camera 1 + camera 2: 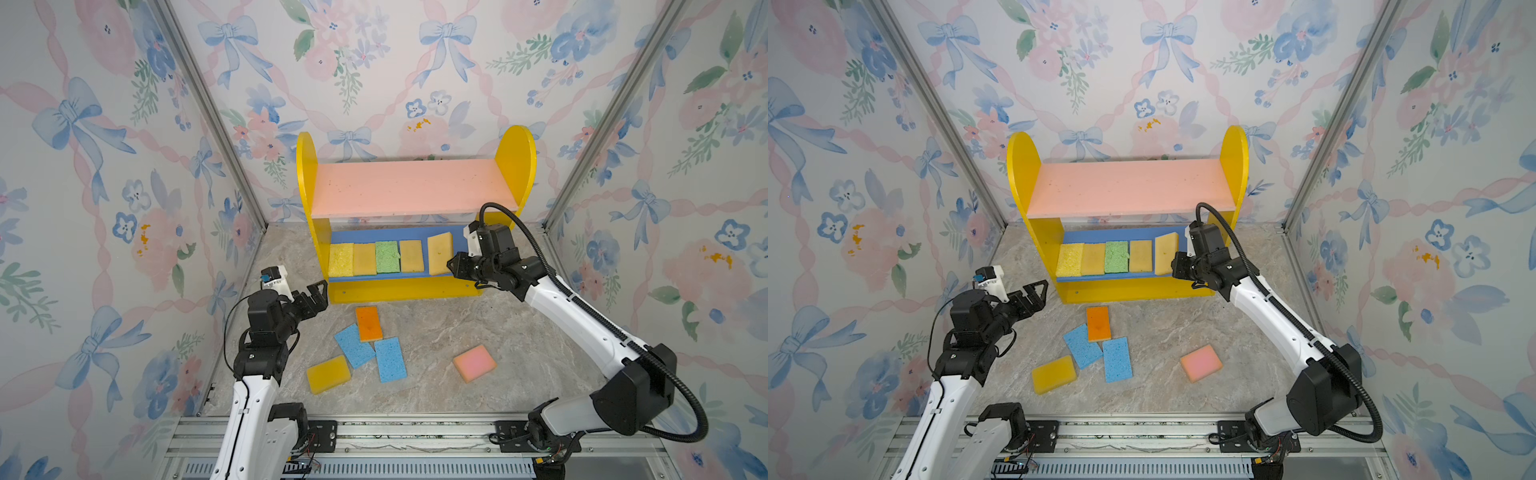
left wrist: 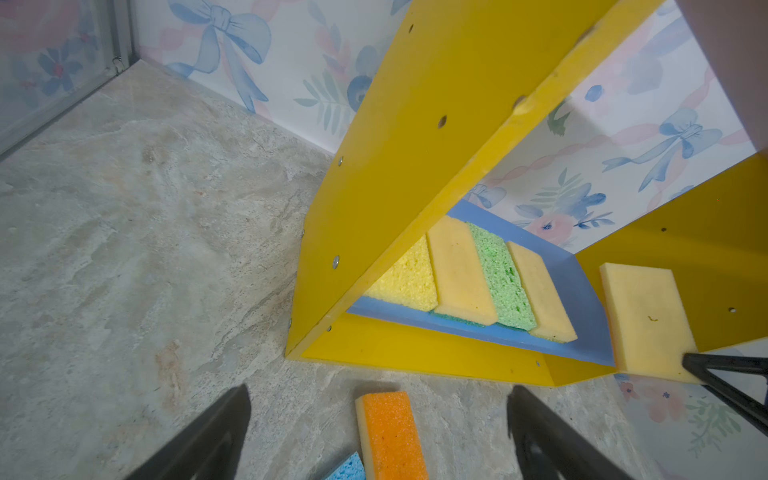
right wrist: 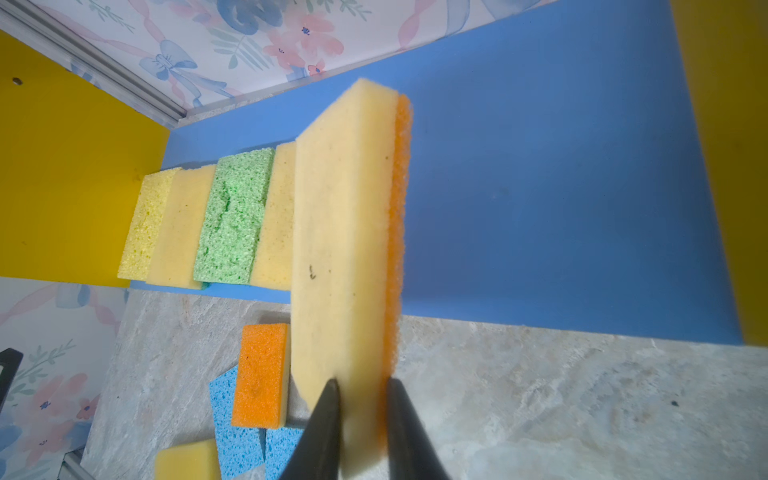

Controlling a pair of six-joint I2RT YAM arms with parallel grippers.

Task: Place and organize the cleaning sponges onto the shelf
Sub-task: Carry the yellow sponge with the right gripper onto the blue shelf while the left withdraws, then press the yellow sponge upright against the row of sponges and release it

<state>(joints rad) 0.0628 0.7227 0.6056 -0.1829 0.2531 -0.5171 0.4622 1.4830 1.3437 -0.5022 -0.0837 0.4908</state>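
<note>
The shelf (image 1: 415,187) stands at the back with its pink upper board bare. On its blue lower board (image 1: 457,239) lie a yellow (image 1: 340,259), a tan (image 1: 364,259), a green (image 1: 387,257) and another tan sponge (image 1: 411,255) in a row. My right gripper (image 1: 451,264) (image 3: 360,384) is shut on the near end of a tan-yellow, orange-backed sponge (image 1: 440,253) (image 3: 340,249), held tilted over the board just right of the row. High above the table my left gripper (image 1: 313,296) (image 2: 379,392) stands open and empty, left of the shelf's front, near an orange sponge (image 1: 368,323) (image 2: 392,436).
On the marble table lie two blue sponges (image 1: 354,345) (image 1: 390,359) touching the orange one, a yellow sponge (image 1: 328,374) at the front left and a pink sponge (image 1: 474,362) at the right. Wallpapered walls close in three sides. A metal rail (image 1: 415,432) runs along the front.
</note>
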